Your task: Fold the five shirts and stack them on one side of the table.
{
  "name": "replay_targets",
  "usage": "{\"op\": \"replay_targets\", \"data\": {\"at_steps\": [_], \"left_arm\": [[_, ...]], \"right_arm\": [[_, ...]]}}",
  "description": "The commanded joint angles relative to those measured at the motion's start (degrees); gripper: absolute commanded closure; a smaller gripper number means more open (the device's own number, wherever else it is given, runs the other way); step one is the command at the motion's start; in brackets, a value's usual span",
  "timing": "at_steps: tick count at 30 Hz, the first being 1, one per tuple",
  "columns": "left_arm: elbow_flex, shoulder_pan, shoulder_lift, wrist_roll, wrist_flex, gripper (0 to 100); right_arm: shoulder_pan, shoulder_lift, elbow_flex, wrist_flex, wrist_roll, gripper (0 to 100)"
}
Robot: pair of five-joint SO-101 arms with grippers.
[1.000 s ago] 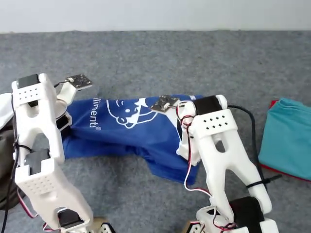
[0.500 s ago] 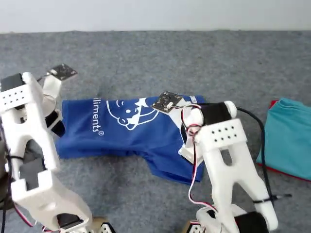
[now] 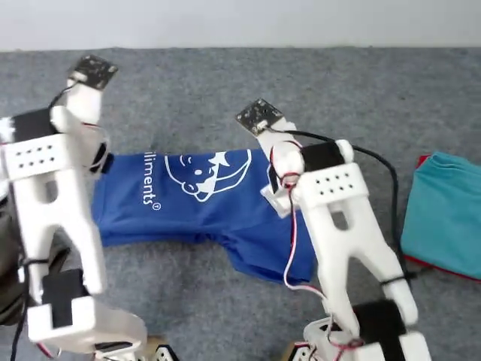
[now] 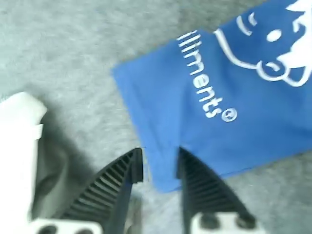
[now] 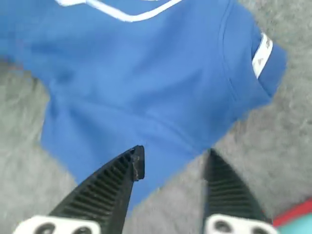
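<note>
A blue shirt (image 3: 192, 199) with white print lies spread flat across the middle of the grey table, one sleeve trailing toward the front. In the left wrist view its printed end (image 4: 219, 92) is just beyond my left gripper (image 4: 160, 157), which hangs open above the shirt's corner. My right gripper (image 5: 175, 158) is open too, above the shirt's other end (image 5: 146, 83) near the collar label (image 5: 262, 54). Neither holds anything. In the high view both arms cover the shirt's ends.
A folded teal shirt (image 3: 445, 210) rests on a red one (image 3: 440, 265) at the table's right edge. Pale cloth (image 4: 19, 126) and dark cloth (image 3: 7, 248) lie at the left edge. Bare grey table (image 3: 248, 90) stretches behind the blue shirt.
My left arm has lifted up from the blue shirt's left end. The shirt now lies flatter, with its left end straightened.
</note>
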Motion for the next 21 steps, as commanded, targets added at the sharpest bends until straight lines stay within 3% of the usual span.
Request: {"op": "replay_targets", "data": {"at_steps": [1,9,17,21], "left_arm": [[0.75,3.08,5.1,2.9,0.0,98],[10.24,-0.7,16.44,2.29,2.2,98],[21.23,-6.15,17.05,-1.76,-7.38,98],[21.23,-6.07,16.35,-1.76,-7.82,98]], "right_arm": [[-0.04,3.56,-2.64,-4.97,-2.2,99.8],[-0.22,10.86,-2.2,1.63,-2.37,98.8],[-0.13,22.99,-2.29,4.79,-3.52,98.8],[-0.4,24.48,-2.64,5.67,-3.52,98.8]]}}
